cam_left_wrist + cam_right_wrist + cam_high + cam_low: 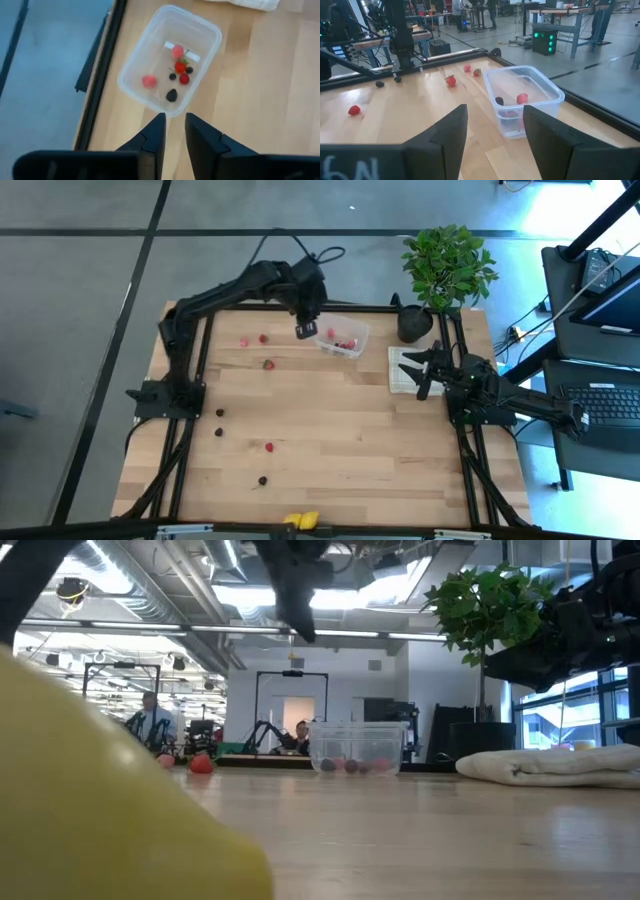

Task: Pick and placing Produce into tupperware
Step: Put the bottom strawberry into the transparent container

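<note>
We are finding the left gripper hanging above the table just beside the tupperware, its fingers standing narrowly apart and gripping nothing. The tupperware is sitting near the table's far edge, next to the cloth, and is holding several red berries and dark pieces. More produce is lying scattered across the table, with yellow pieces at the near edge. The right gripper is waiting over the cloth, its jaws standing apart and empty.
</note>
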